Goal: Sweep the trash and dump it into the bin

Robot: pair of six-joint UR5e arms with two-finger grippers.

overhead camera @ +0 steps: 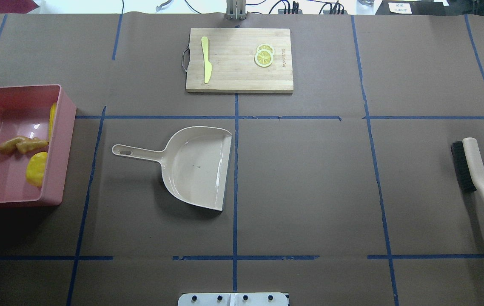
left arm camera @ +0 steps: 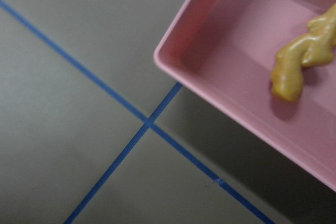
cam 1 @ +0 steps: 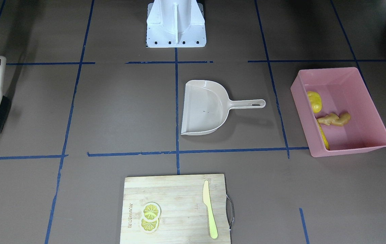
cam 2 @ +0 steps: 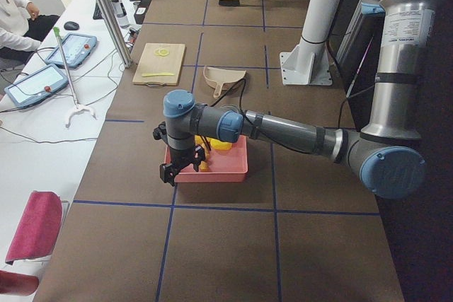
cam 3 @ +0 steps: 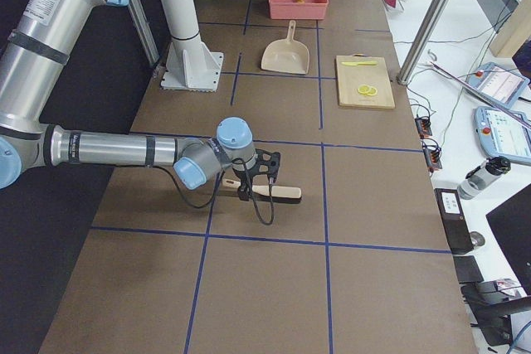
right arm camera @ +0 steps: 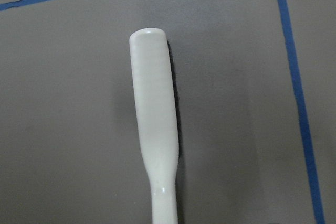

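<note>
At the far left, the bin (overhead camera: 12, 199) holds all three pieces of trash: the corn cob (overhead camera: 52, 121) against its right wall, the ginger root (overhead camera: 23, 145) in the middle and the potato (overhead camera: 37, 168) nearer. The left gripper (cam 2: 182, 167) hangs by the bin's outer corner. It shows only in the side view, and its jaws are wide open.

The dustpan (overhead camera: 195, 168) lies empty at the centre, and the brush (overhead camera: 478, 178) lies at the far right. The right gripper (cam 3: 253, 184) is over the brush handle, and its jaws are wide open too.

The sweeping and dumping look done, so what remains is probably pulling both arms clear. Each should rise straight up before moving sideways, so that the left arm does not catch the bin's rim and the right does not drag the brush.
</note>
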